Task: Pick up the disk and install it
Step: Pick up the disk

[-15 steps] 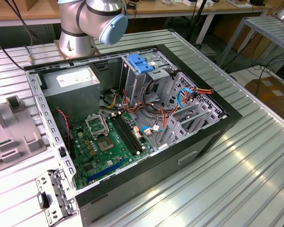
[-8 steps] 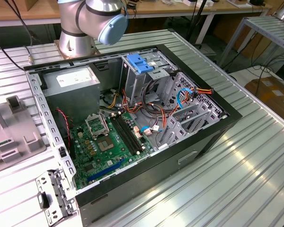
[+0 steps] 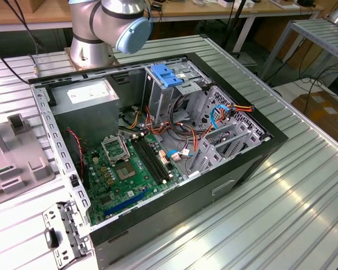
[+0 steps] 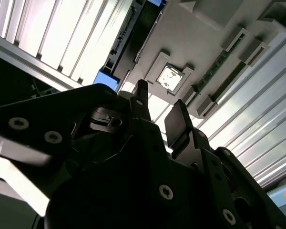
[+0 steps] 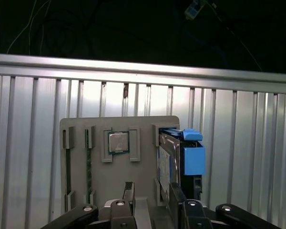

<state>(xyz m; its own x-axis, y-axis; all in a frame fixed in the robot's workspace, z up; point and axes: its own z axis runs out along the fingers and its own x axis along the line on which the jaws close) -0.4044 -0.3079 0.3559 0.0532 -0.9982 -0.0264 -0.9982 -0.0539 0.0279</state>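
The open computer case (image 3: 225,185) lies on the ribbed counter (image 3: 281,214), apparently awaiting its drive. The disk (image 5: 171,162) stands on edge in a grey holder tray (image 5: 119,171), beside a processor chip (image 5: 118,142). The end effector (image 5: 151,198) is just beside the disk, fingers apart and empty, so both pickup and installation are left.

An open computer case (image 3: 214,191) lies on a ribbed metal table (image 3: 293,219), holding a green motherboard (image 3: 127,171) on its floor, a grey power supply (image 3: 87,107) in its far corner and a light-blue latch (image 3: 166,75) atop its drive cage. Beside the case, at the exterior view's left, sits a grey holder (image 3: 14,163); a perforated metal bracket (image 3: 65,233) lies by the case's near corner.
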